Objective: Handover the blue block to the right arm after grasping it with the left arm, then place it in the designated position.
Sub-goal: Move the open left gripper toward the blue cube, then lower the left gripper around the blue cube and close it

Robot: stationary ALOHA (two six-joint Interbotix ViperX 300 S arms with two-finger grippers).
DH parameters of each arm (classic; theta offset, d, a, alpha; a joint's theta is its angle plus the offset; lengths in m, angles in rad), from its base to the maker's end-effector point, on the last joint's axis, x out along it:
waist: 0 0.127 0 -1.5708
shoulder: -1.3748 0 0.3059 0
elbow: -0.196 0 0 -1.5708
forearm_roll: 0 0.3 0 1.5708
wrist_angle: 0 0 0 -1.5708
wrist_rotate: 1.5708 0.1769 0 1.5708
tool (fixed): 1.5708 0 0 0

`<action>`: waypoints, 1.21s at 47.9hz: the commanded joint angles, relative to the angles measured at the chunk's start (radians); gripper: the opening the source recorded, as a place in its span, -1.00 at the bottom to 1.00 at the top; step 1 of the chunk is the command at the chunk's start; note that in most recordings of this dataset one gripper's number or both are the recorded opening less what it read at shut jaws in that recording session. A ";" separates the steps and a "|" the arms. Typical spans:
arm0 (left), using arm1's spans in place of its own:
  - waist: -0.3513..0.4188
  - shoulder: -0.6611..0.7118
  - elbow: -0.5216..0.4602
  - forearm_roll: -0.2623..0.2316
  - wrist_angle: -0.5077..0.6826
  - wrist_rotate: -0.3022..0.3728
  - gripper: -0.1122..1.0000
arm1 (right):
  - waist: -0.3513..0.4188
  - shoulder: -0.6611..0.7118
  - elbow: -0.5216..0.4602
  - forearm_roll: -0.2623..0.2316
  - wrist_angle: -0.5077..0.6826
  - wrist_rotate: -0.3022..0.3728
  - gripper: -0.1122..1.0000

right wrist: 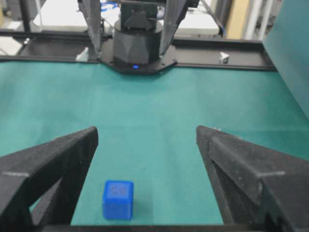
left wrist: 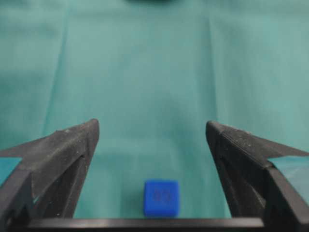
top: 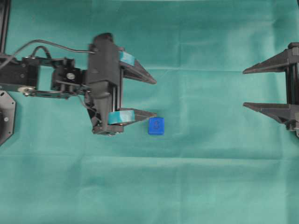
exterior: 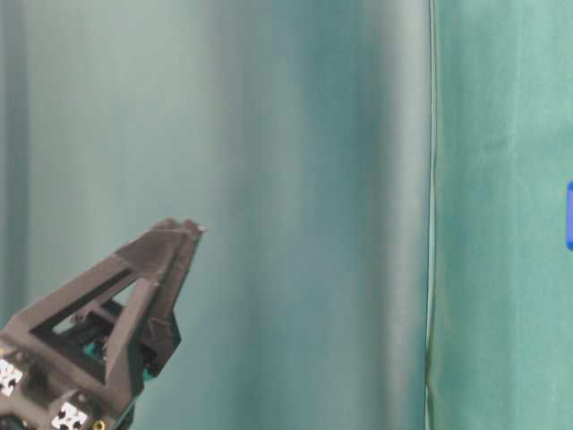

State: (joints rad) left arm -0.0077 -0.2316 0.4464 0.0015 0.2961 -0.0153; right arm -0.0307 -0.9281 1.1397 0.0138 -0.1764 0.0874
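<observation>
On the green cloth: teal-banded black left gripper spread wide, empty. Small bright blue block just beyond its lower fingertip, seemingly off-centre. Approach step; next, centre and close. All-black right gripper wide, empty.

**Green cloth and one blue block**

The tabletop is covered with a green cloth that shows soft fold lines. On the cloth rests a single blue block, small, with rounded edges and a faint mark in its top face.
</observation>
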 commanded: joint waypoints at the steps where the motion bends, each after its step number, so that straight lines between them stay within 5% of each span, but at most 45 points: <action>1: -0.008 0.005 -0.075 -0.002 0.087 0.002 1.00 | -0.002 0.005 -0.028 -0.002 0.000 0.002 0.88; 12: -0.015 0.049 -0.166 -0.002 0.249 0.002 1.00 | -0.002 0.006 -0.028 -0.002 0.005 0.002 0.88; 58: -0.015 0.048 -0.164 0.000 0.249 0.002 1.00 | -0.002 0.011 -0.028 -0.002 0.009 0.002 0.88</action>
State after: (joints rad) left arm -0.0199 -0.1703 0.3053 0.0015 0.5492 -0.0138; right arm -0.0307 -0.9235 1.1397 0.0138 -0.1626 0.0874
